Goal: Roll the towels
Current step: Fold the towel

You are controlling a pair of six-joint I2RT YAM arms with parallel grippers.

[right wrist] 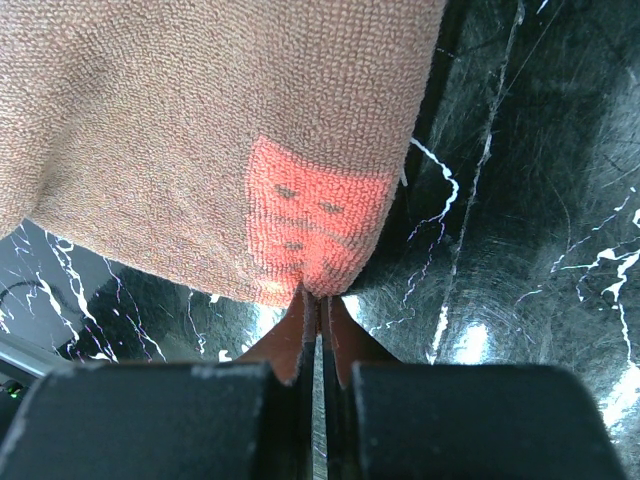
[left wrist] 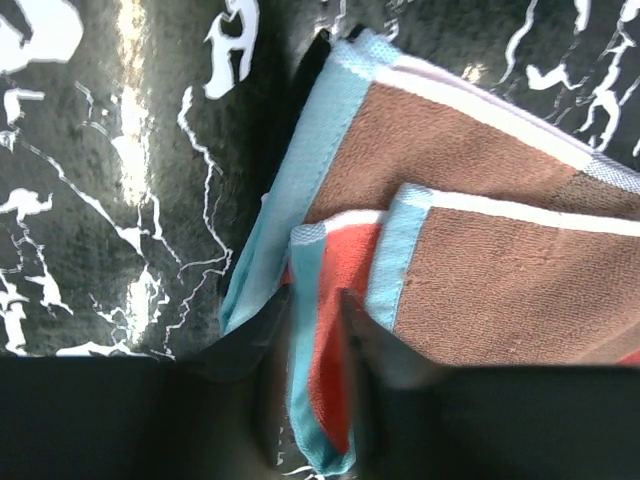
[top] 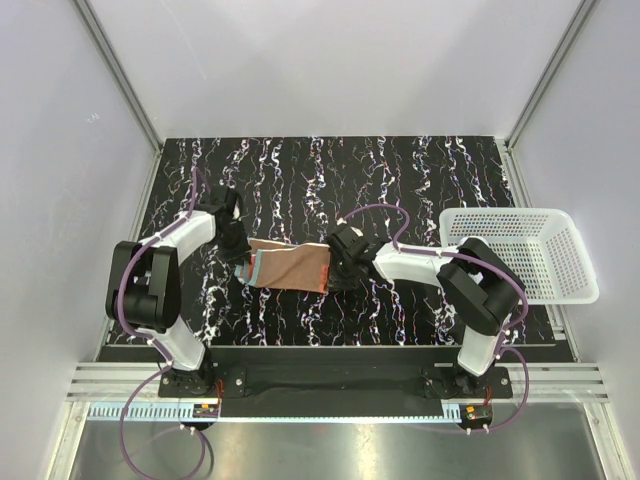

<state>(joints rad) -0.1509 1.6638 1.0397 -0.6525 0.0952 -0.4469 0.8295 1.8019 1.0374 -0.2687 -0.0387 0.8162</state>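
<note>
The orange towel (top: 290,265) lies brownish side up in the middle of the black marbled table, held at its right end. My left gripper (top: 238,262) is closing on its left end: in the left wrist view the fingers (left wrist: 385,345) are around the folded orange and light blue edge (left wrist: 330,330), with brown folds (left wrist: 500,280) to the right. My right gripper (top: 333,272) is shut on the towel's right edge, pinching it by an orange patch (right wrist: 315,230). The towel is stretched between the grippers. The white towel is out of view.
A white perforated basket (top: 535,255) stands at the right edge of the table, just behind my right arm. White walls close in the table at left, back and right.
</note>
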